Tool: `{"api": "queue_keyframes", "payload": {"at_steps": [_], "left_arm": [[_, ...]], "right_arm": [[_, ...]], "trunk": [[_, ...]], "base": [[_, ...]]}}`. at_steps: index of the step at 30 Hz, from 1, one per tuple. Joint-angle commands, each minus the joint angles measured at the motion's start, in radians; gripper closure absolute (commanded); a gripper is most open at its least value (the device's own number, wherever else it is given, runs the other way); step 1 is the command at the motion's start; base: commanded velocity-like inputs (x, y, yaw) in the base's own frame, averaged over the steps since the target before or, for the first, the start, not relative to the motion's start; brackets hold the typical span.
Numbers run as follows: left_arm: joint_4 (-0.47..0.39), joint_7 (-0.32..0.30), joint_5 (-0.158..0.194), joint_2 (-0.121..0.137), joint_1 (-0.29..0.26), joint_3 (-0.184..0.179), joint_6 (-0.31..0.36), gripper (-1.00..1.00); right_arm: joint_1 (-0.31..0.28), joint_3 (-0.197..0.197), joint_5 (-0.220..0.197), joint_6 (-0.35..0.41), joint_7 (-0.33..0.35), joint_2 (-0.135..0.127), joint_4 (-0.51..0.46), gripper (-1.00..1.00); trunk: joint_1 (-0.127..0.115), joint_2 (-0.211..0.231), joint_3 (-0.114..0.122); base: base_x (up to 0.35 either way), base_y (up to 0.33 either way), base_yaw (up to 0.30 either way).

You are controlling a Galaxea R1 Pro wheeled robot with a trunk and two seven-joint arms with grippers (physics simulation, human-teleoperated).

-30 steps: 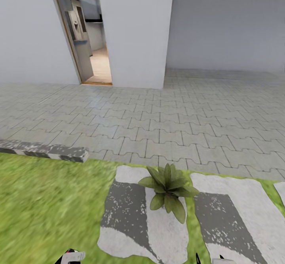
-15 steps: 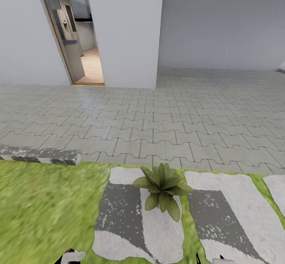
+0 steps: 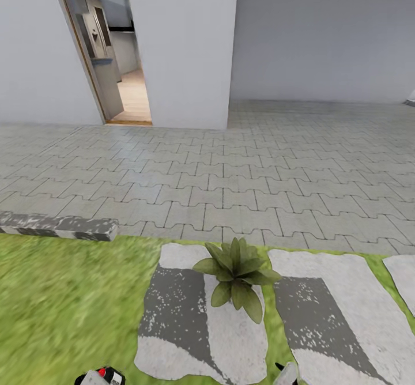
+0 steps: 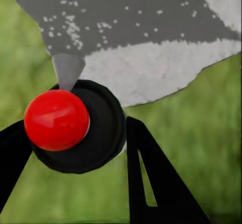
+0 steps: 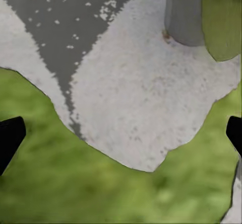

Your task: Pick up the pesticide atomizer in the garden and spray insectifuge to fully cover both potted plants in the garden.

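A potted plant point(image 3: 235, 271), a low rosette of pointed green leaves, stands on a grey stepping stone point(image 3: 190, 316) at the lawn's edge. In the right wrist view its grey pot point(image 5: 183, 17) and one leaf show on the stone. My left gripper point(image 4: 75, 151) is shut on the pesticide atomizer point(image 4: 98, 128), seen end-on as a black round cap with a red button. That gripper point(image 3: 95, 378) sits at the head view's lower edge, left of the plant. My right gripper point(image 5: 121, 133) is open over the stone's edge, and it sits low point(image 3: 286, 374) just right of the plant.
Green lawn point(image 3: 63, 310) lies to the left, with a mottled stone kerb point(image 3: 57, 225). More stepping stones point(image 3: 328, 316) lie to the right. Grey interlocking paving point(image 3: 230, 172) runs to white walls and an open doorway point(image 3: 118, 56) into the house.
The view swung slightly right a second ago and has held since. Both grippers have shifted a little at the lower edge, and the atomizer's red button now shows.
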Motion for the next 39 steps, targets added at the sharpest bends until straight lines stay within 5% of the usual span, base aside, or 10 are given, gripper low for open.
{"api": "queue_keyframes", "payload": {"at_steps": [1, 6, 8, 12, 16, 24, 39], "left_arm": [[0.0, -0.026, -0.056, 0.001, -0.006, 0.009, -0.004, 1.0], [0.0, -0.085, -0.227, -0.001, -0.054, 0.011, 0.002, 1.0], [0.0, -0.114, -0.267, -0.004, -0.082, 0.011, 0.01, 1.0], [-0.004, -0.281, -0.336, -0.015, -0.177, 0.01, 0.092, 1.0], [-0.027, -0.301, -0.342, -0.038, -0.196, -0.002, 0.115, 1.0], [-0.038, -0.256, -0.32, 0.002, -0.152, 0.031, 0.081, 1.0], [-0.046, -0.293, -0.362, 0.012, -0.233, 0.024, 0.091, 1.0]], "right_arm": [[-0.019, 0.0, 0.024, -0.002, 0.046, 0.0, 0.0, -1.0], [-0.097, 0.001, 0.08, 0.001, 0.209, 0.0, 0.001, -1.0], [-0.11, 0.001, 0.087, 0.001, 0.261, 0.0, 0.001, -1.0], [-0.147, 0.002, 0.103, 0.001, 0.371, 0.0, 0.0, -1.0], [-0.17, -0.001, 0.109, 0.024, 0.393, 0.022, -0.023, -1.0], [-0.204, -0.005, 0.098, -0.007, 0.354, -0.015, 0.002, -1.0], [-0.214, 0.001, 0.095, -0.005, 0.352, -0.011, -0.043, -1.0]], "trunk": [[0.0, 0.0, -0.001], [0.0, 0.0, -0.001], [0.0, 0.0, -0.001], [0.0, 0.0, -0.001], [0.0, 0.0, -0.001], [0.0, 0.0, -0.001], [0.0, 0.0, -0.001]], "base": [[0.0, 0.0, 0.0], [0.0, 0.0, 0.0], [0.0, 0.0, 0.0], [0.0, 0.0, 0.0], [0.0, 0.0, 0.0], [0.0, 0.0, 0.0], [0.0, 0.0, 0.0]]}}
